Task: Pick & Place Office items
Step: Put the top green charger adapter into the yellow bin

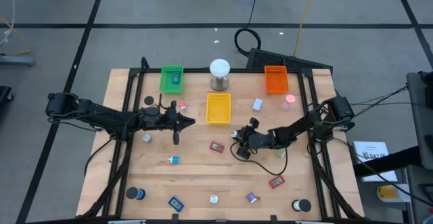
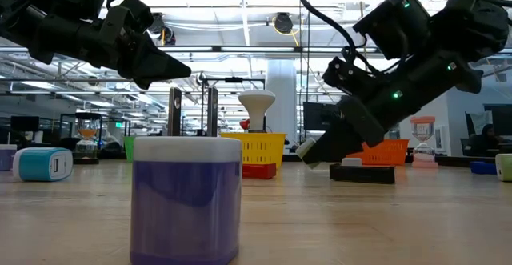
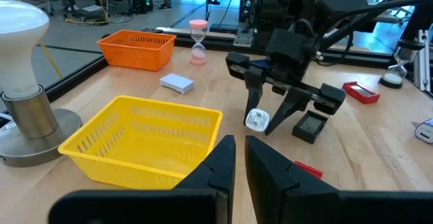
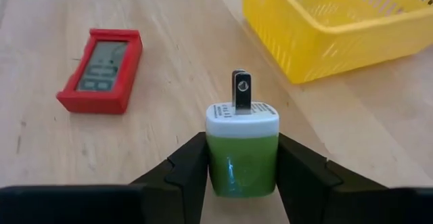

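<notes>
Right gripper [image 1: 238, 135] hangs over the middle of the tabletop [image 1: 203, 176], fingers clamped on a green-and-white plug adapter [image 4: 242, 155] — prongs pointing ahead, yellow tray [image 1: 218, 108] just beyond, red calculator [image 1: 216, 147] nearby. Left gripper [image 1: 189, 122] hovers beside the yellow tray — fingers nearly together, holding nothing.

The wooden table [image 1: 203, 176] stands on a grey floor [image 1: 155, 45] crossed by dark lines, with black cables [image 1: 247, 38] and a yellow cable [image 1: 306, 11] lying on the far side. Beyond the table, the low view shows a large open hall with a bright ceiling [image 2: 240, 9] of beams and lights, a white pillar [image 2: 282, 89], and distant desks and screens.
</notes>
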Available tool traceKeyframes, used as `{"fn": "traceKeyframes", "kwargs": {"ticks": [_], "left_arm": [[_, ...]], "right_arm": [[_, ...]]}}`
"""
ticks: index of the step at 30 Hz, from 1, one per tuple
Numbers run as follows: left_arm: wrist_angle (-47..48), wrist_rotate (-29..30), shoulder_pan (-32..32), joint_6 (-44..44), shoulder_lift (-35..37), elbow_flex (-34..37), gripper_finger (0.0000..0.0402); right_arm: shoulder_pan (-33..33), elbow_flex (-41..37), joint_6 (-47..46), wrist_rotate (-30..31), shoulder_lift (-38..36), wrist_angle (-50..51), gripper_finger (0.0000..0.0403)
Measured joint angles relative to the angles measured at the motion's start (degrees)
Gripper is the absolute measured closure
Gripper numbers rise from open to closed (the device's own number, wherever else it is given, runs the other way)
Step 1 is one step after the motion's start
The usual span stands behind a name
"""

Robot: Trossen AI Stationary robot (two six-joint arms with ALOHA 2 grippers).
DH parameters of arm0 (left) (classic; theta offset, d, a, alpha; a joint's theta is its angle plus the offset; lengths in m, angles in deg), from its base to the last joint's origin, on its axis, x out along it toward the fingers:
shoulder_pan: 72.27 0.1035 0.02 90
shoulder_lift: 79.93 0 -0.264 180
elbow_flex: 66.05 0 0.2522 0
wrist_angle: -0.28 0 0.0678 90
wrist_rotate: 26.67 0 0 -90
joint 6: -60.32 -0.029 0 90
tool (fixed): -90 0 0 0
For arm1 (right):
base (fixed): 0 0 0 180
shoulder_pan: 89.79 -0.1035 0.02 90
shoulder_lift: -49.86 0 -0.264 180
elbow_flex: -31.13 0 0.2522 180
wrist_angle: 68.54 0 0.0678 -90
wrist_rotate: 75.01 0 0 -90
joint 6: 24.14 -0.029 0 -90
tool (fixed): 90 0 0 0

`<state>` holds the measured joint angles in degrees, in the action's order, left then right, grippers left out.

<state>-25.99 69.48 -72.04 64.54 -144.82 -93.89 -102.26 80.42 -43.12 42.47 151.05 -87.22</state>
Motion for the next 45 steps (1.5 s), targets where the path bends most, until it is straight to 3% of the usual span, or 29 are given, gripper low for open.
{"fn": "traceKeyframes", "kwargs": {"ticks": [10,18,25,34,45], "left_arm": [[0.0,0.0,0.0,0.18,0.0,0.0,0.0364],[1.39,0.39,-0.2,5.39,-1.73,-0.09,0.0364],[1.17,2.04,-3.29,4.83,-14.64,-7.44,0.0364],[-0.05,5.93,-4.39,3.24,-34.85,-20.19,0.0364],[1.81,5.9,-5.7,4.14,-37.29,-22.97,0.0364]], "right_arm": [[0.09,0.02,-0.48,-0.72,0.0,1.26,0.0257],[0.19,0.02,0.95,-2.14,0.0,-0.89,0.0266],[1.53,0.07,4.99,-5.26,0.0,-8.41,0.0268],[2.03,0.07,6.92,-6.79,0.0,-9.64,0.0269],[2.2,0.08,8.62,-6.79,1.32,-14.24,0.027]]}}
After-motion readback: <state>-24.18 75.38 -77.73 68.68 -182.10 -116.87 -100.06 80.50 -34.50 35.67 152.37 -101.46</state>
